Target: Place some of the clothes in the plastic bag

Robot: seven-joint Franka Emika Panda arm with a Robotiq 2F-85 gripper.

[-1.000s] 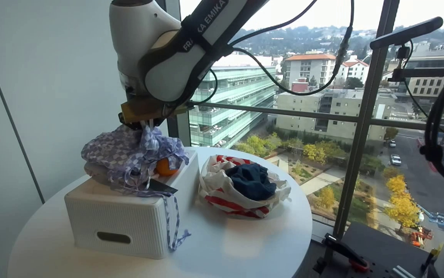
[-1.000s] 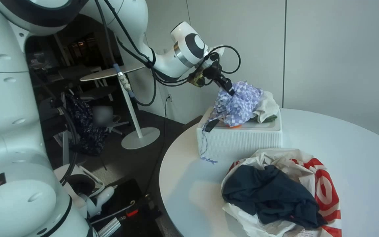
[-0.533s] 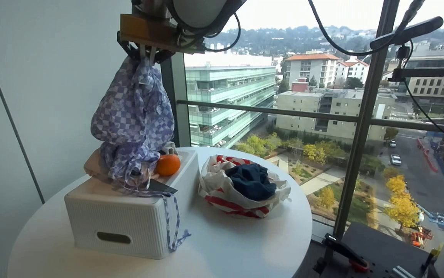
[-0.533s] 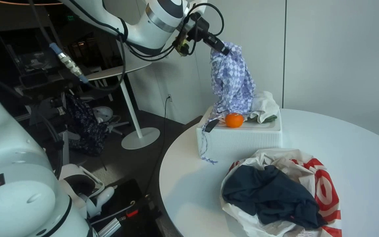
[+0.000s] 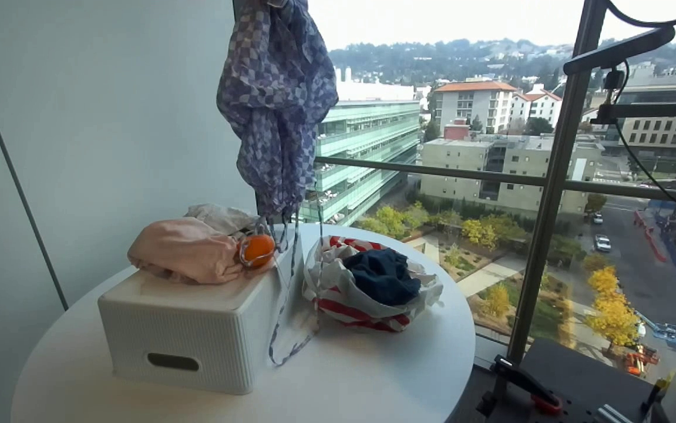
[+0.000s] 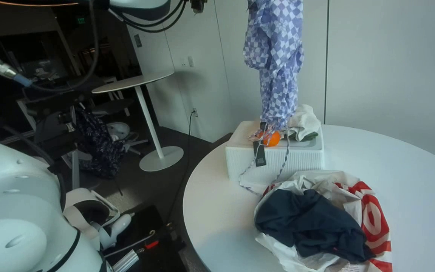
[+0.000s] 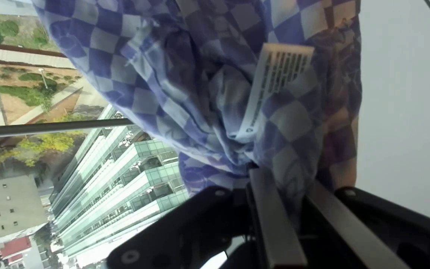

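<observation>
Purple checked cloth [image 5: 276,100] hangs, pinched in the fingers [image 7: 277,220]. In an exterior view it is at eleven o'clock from the plastic bag [image 5: 327,283], with dark blue cloth [image 5: 383,276] in it. Pink cloth [image 5: 185,249] lies on the white box [image 5: 138,332], at the bag's nine o'clock.

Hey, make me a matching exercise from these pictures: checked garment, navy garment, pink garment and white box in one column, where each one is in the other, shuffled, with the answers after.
Things
1. checked garment
2. navy garment
3. pink garment
4. white box

Places
A. standing on the table
B. lying on top of the white box
C. hanging from the gripper
D. lying in the red-striped plastic bag

Right pairs: 1-C, 2-D, 3-B, 4-A.
</observation>
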